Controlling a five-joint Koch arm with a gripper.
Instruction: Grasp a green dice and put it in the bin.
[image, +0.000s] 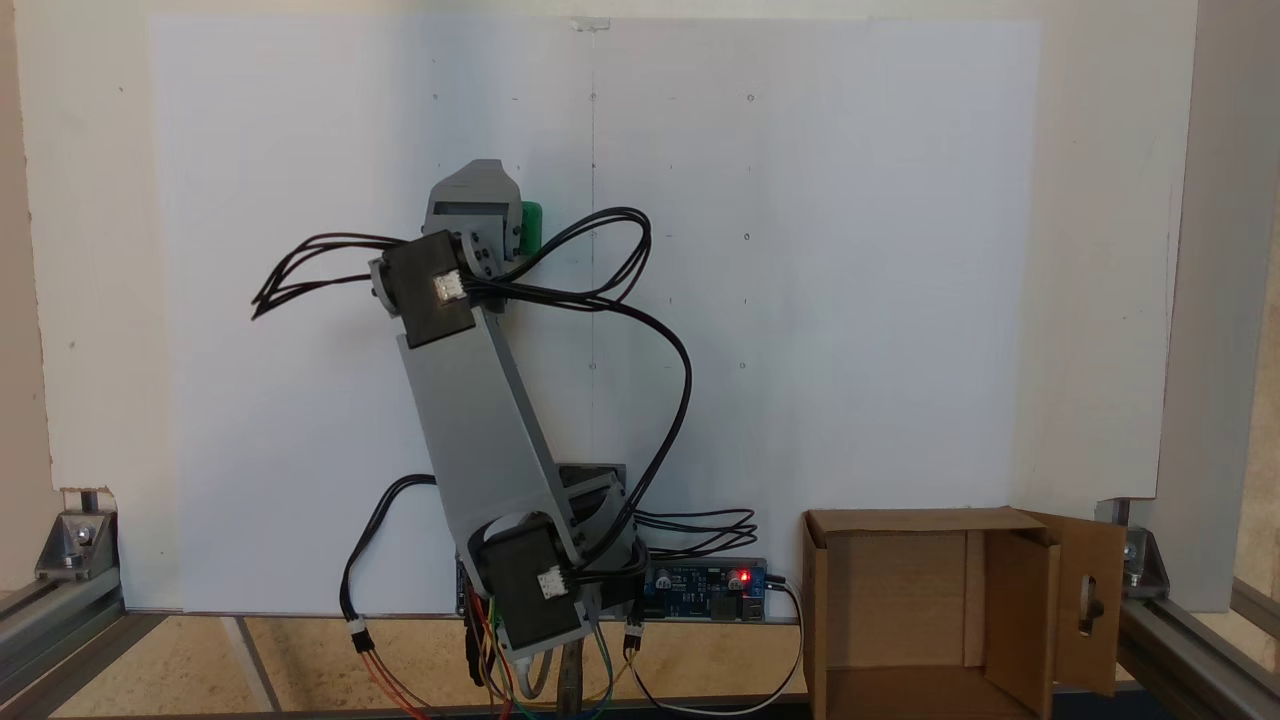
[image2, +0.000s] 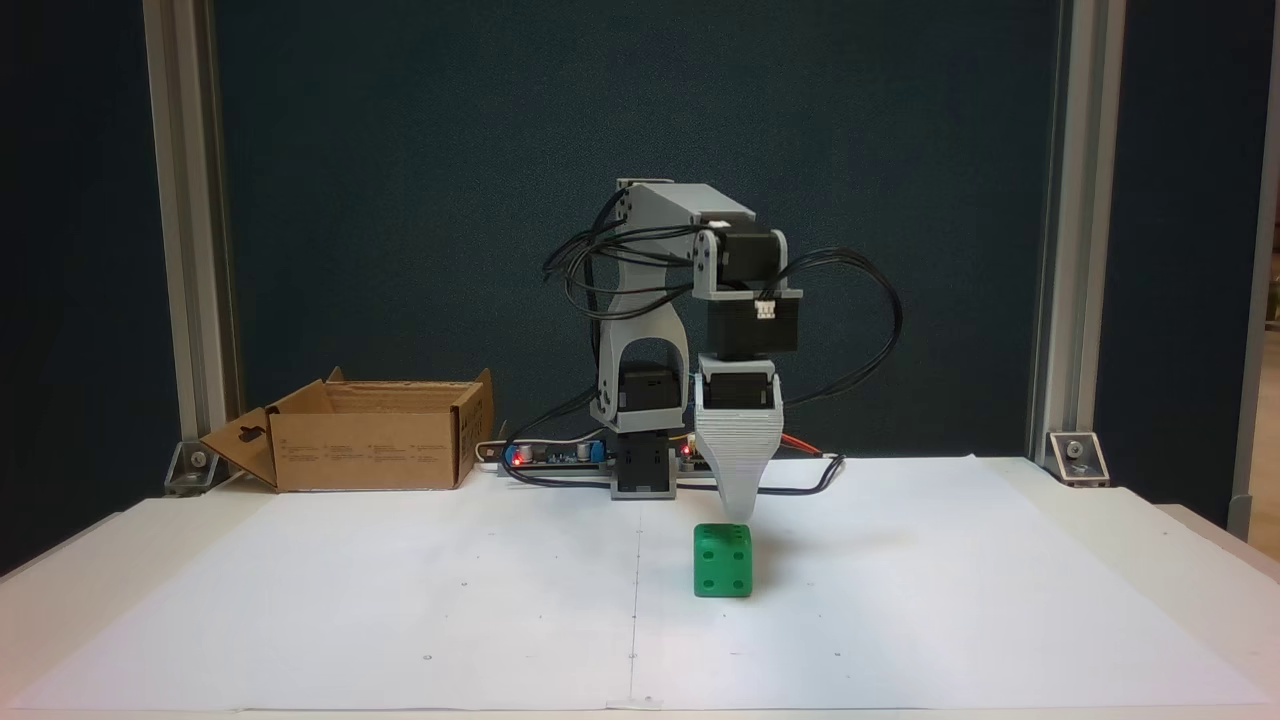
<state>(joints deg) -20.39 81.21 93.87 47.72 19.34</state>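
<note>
Barely started: green dice (image2: 722, 561) sits on the white worktop (image2: 900, 620), tool (image2: 738, 512) poised right above it, partly open; bin (image2: 365, 440) waits at 10 o'clock, grab and drop remain

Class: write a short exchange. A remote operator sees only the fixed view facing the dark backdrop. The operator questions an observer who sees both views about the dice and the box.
Operator: The gripper points tip-down over the green dice. Is it centred on it?
Observer: Not quite. In a fixed view from above, the dice sticks out past the gripper's right edge, and the rest is covered.
Operator: I see the bin only from its side. Is anything in it?
Observer: From above, the bin shows only bare cardboard inside.
</note>
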